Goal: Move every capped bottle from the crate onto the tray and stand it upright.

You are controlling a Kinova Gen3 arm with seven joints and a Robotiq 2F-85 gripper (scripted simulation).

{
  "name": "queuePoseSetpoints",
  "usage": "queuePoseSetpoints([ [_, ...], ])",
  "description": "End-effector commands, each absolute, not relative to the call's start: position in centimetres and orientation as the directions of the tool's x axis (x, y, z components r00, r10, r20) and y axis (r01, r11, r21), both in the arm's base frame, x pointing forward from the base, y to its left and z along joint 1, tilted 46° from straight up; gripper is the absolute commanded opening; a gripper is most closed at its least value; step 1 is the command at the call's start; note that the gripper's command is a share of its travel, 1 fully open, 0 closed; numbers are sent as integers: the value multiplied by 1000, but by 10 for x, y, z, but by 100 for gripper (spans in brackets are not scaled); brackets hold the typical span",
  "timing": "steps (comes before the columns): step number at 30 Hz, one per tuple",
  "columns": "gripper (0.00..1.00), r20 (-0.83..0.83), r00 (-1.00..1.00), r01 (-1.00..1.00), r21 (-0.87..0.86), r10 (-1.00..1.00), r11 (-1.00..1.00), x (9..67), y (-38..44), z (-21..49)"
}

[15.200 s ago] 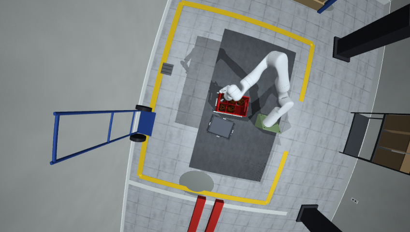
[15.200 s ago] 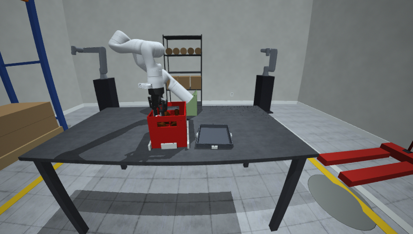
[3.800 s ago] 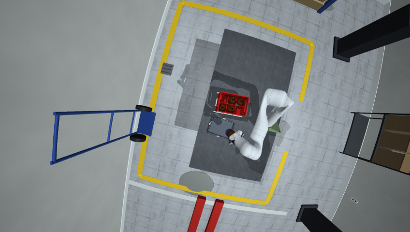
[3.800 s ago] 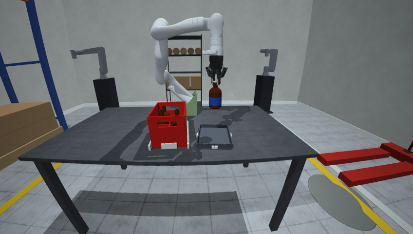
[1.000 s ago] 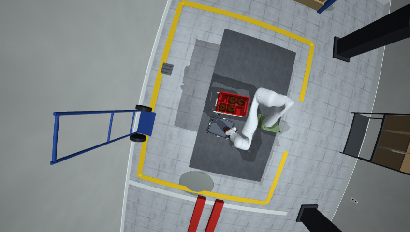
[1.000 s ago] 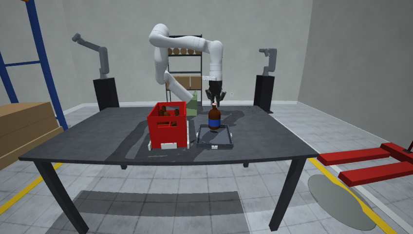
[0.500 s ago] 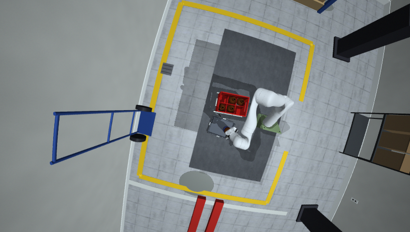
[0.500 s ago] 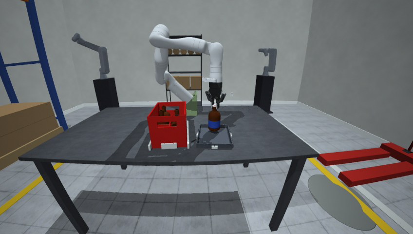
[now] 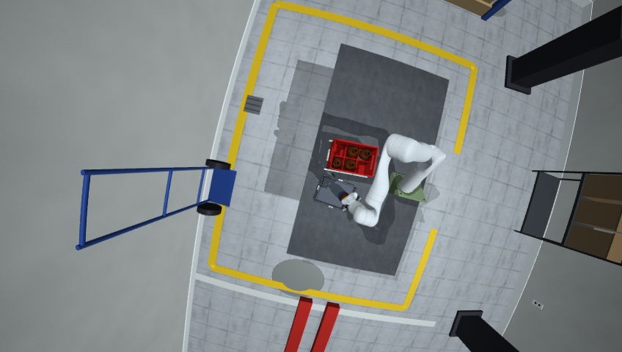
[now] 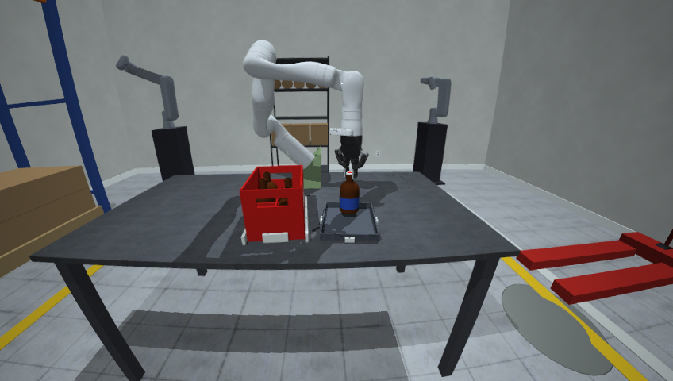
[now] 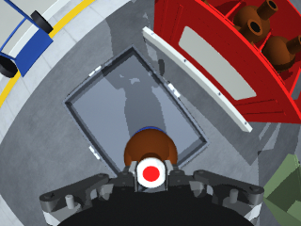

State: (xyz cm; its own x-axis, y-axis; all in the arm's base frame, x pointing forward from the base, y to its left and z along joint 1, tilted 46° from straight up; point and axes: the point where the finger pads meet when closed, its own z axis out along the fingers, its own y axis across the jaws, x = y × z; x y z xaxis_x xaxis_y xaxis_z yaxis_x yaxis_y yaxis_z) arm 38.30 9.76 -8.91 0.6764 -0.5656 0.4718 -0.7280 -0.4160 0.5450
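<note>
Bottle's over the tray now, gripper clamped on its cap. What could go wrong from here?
1. The gripper holds the capped bottle only at its top, so it might tip on release unless it sits flat.
2. It stands near the far edge of the tray, which is loose and may shift.
3. Four open bottles remain in the crate; those must stay.

Crate [image 10: 272, 207] looks like matt red plastic. Bottle [image 10: 349, 195] is glossy brown glass, blue label band. Tray [image 10: 349, 232] dull grey metal.
</note>
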Motion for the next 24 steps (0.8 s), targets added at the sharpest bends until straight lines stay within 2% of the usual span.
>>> queuePoseSetpoints([
  [1,0,472,677,-728,544,-566,-417,383,98,-90],
  [24,0,471,677,-728,545,-566,-417,382,92,-95],
])
